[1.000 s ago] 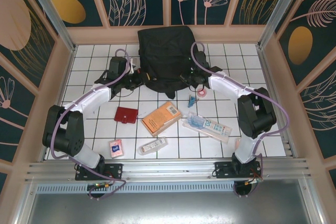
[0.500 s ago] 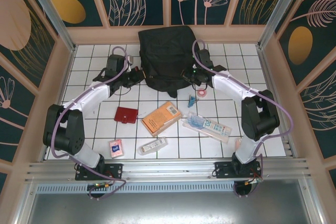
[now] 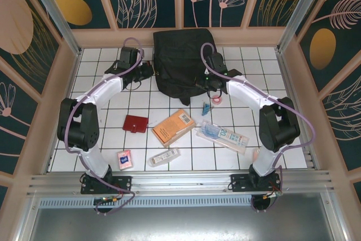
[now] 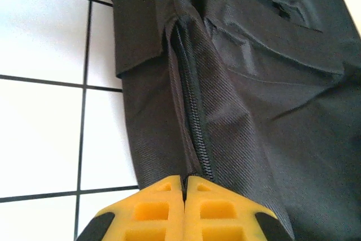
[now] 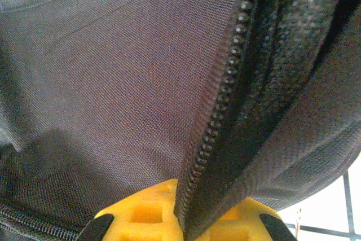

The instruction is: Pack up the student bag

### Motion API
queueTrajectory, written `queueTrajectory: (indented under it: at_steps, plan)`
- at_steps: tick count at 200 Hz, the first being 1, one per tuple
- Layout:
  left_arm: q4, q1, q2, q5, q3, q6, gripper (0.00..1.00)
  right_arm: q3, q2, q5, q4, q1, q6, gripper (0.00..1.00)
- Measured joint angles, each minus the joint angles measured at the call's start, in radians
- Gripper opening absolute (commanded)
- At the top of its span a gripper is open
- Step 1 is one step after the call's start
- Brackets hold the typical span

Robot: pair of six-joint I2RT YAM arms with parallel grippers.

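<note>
The student bag (image 3: 180, 55), a big black backpack, lies at the back middle of the tiled table. My left gripper (image 3: 148, 72) is at its left edge. In the left wrist view the yellow fingers (image 4: 163, 207) are pressed together at the near end of a closed zipper (image 4: 192, 105), pinching a thin bit of the student bag (image 4: 271, 94). My right gripper (image 3: 202, 82) is at the bag's lower right. There the right gripper (image 5: 197, 196) is shut on a fold of the bag's zipper edge (image 5: 225, 100), which rises between its fingers.
Loose items lie in front of the bag: a red wallet (image 3: 135, 123), an orange book (image 3: 173, 127), a clear pencil pouch (image 3: 221, 135), a pink card pack (image 3: 124, 159), a tube (image 3: 164, 156), a blue clip (image 3: 206, 108) and a pink roll (image 3: 217, 99). Walls enclose the table.
My left gripper has moved farther back along the bag's left edge. The bag has shifted slightly right and back. The right gripper has stayed at the bag's lower right.
</note>
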Motion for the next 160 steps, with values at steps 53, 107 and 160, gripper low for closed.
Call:
queueTrajectory:
  at_steps: [53, 107, 160]
  plan:
    - [-0.005, 0.011, 0.053, -0.054, 0.061, 0.023, 0.0, 0.0, 0.0, 0.001, -0.009, 0.0, -0.05, 0.0]
    - [0.004, 0.032, 0.142, -0.05, 0.152, 0.023, 0.0, -0.035, -0.002, -0.032, 0.009, 0.019, -0.117, 0.0]
    - [0.002, 0.051, 0.195, -0.054, 0.224, 0.022, 0.0, -0.036, -0.002, -0.03, 0.01, 0.051, -0.158, 0.0]
